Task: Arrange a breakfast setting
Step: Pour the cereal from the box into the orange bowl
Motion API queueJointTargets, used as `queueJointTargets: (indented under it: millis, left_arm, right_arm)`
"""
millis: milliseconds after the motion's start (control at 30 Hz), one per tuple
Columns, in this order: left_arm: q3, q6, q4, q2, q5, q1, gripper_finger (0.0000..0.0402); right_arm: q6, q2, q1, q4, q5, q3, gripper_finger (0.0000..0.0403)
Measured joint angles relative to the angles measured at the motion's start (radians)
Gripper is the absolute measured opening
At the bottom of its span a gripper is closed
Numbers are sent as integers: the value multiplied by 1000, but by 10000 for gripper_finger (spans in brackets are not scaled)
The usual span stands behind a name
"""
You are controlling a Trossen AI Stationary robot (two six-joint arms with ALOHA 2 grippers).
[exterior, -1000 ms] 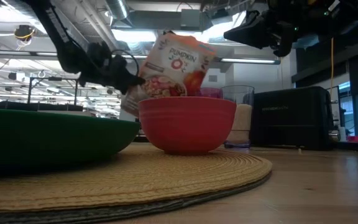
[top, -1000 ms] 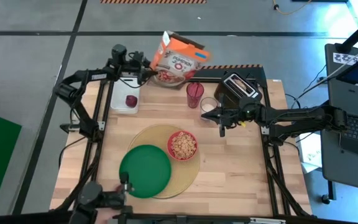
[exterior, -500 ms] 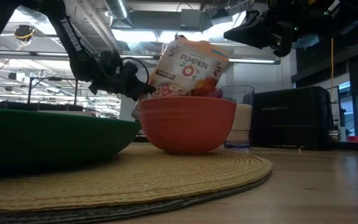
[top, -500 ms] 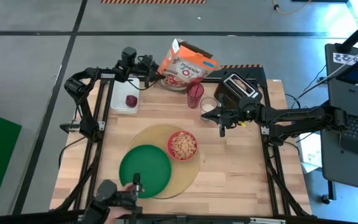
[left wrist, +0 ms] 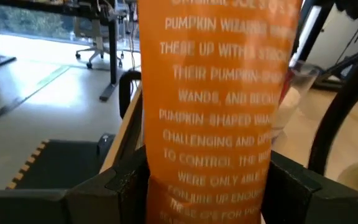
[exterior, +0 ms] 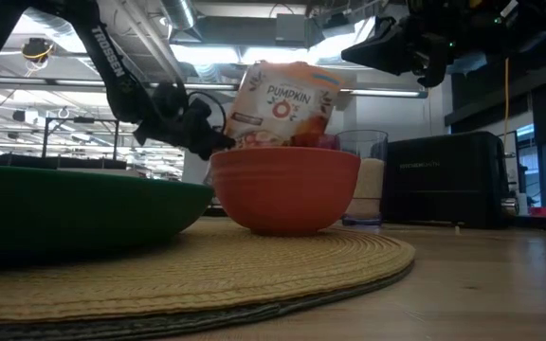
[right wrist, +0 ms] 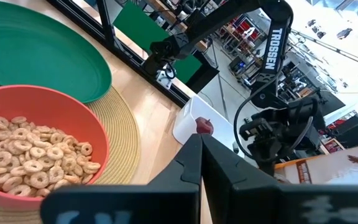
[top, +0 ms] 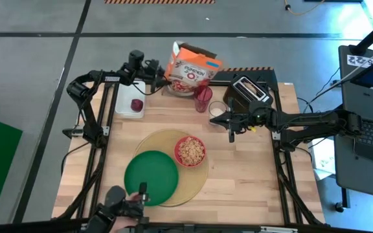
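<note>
The round tan placemat [top: 190,188] lies at the table's near middle. The green plate [top: 149,178] and the red bowl [top: 190,151], full of cereal rings, rest on it. The dark-red fruit [top: 136,104] sits in the white tub at the far left. My left gripper [top: 159,72] holds an orange cereal box [top: 192,63] at the far edge. My right gripper [top: 232,134] is shut and empty, above the table right of the bowl. The bread ring and the spoon are out of view. My left gripper pinches the cereal box between its two fingers, one on each broad side, at the box's lower part [left wrist: 204,186]. The fingers [left wrist: 120,183] come level from the table's left. The box stands nearly upright; the bowl hides its bottom in the low view [exterior: 278,99].
A black toaster [top: 250,90] stands at the far right. A red cup [top: 203,98] and a glass of milk [top: 217,109] stand beside it, close to the box. A person's hand [top: 118,206] with a dark object is at the near edge by the plate.
My left gripper has gone toward the table's right along the far edge with the cereal box. The box has turned from tilted to nearly upright. The hand at the near edge has shifted right beside the plate.
</note>
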State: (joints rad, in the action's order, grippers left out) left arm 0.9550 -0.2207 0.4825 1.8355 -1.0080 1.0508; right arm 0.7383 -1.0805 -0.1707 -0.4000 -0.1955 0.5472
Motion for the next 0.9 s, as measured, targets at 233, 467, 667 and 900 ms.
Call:
queueJointTargets:
  millis: [233, 467, 667, 900]
  left_arm:
    - [0, -94, -147, 0, 42, -4, 230]
    - [0, -235, -273, -2, 125, -36, 231]
    - [0, -261, -288, -17, 152, -57, 232]
    - [-2, -262, -344, -62, 211, -58, 227]
  right_arm:
    - [0, 0, 0, 1, 0, 0, 5]
    - [0, 0, 0, 7, 0, 0, 5]
    - [0, 0, 0, 7, 0, 0, 5]
    - [0, 0, 0, 21, 0, 0, 5]
